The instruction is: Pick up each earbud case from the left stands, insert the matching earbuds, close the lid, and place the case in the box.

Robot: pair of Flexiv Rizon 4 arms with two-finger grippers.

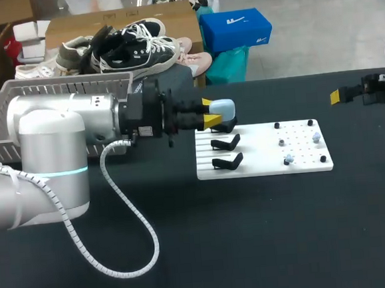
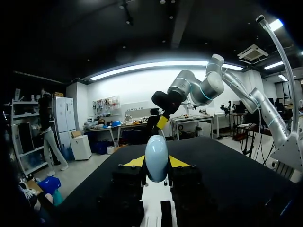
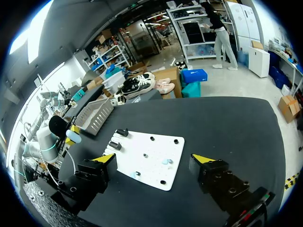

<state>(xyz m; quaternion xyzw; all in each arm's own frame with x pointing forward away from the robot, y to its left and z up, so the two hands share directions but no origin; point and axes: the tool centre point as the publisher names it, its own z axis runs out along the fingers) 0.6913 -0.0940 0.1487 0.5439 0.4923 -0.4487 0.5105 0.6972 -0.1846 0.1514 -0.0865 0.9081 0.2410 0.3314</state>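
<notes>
Left of the white board (image 1: 264,166), the left arm (image 1: 53,155) and its looped cable (image 1: 149,227) take up the table, with a grey basket (image 1: 74,82) behind them. At the board's far-left corner the left gripper (image 1: 210,112) clasps the earbud case (image 1: 224,106) from both sides, blocking that corner. Three black stands (image 1: 226,142) jut up along the board's left edge. Small earbuds (image 1: 316,136) and black pegs (image 1: 276,125) dot the board's right half. Bare black table (image 1: 267,245) runs along the board's near edge and right side. The right gripper (image 3: 153,157), fingers wide apart, hangs well beyond the board's far-right corner
</notes>
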